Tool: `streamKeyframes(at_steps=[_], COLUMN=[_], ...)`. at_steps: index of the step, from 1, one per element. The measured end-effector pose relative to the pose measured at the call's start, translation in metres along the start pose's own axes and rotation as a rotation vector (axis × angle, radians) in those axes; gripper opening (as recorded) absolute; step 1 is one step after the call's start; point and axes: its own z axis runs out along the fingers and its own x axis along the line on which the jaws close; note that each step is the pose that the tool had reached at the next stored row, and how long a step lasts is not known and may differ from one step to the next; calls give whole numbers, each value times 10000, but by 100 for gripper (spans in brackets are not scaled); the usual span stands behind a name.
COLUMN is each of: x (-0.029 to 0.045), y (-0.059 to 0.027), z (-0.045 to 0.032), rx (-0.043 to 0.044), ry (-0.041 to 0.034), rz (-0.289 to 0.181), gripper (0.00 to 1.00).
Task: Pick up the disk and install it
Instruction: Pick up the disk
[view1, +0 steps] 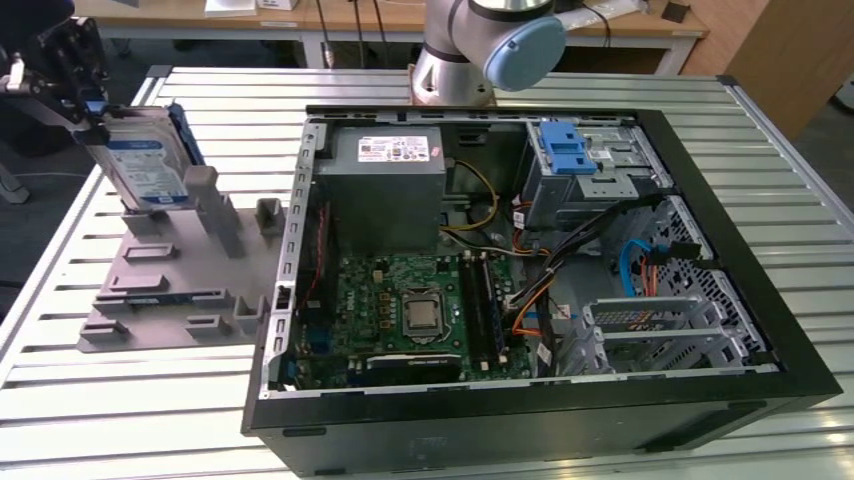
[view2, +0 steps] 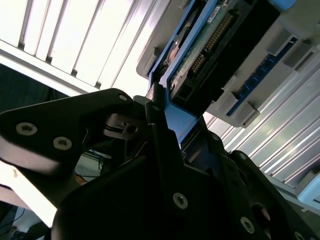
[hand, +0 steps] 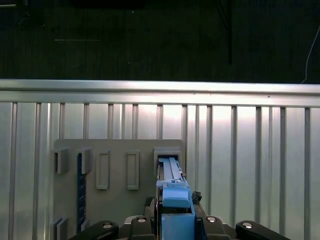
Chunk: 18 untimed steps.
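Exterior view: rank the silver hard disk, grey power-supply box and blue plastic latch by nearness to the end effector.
1. silver hard disk, held by the end effector, exterior view's left.
2. grey power-supply box, inside the computer case.
3. blue plastic latch, on the drive cage, exterior view's right.

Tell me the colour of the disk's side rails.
Blue. The side rails on the disk show best in the wrist views.
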Motion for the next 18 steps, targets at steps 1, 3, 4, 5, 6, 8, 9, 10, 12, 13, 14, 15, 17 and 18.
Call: streamKeyframes(at_steps=[1,3,4,5,6,8,9,10,12,13,14,15,17,18], x=[0,0,0,0,0,0,0,0,0,1,0,1,1,0], y=[0,0,0,1,1,1,1,1,1,1,2,2,2,2], z=[-13,-34,-43,-53,-63,-83,-94,-103,-124,-134,-148,-164,-196,-211], rx=[0,1,0,0,1,1,0,1,1,3,3,4,5,4], ry=[0,0,-1,-1,-1,-1,-1,-1,-2,-2,-3,-4,-5,-7], rz=[1,0,0,0,0,0,0,1,0,0,1,0,0,0], gripper=[36,36,36,36,36,36,36,36,36,36,36,36,36,36])
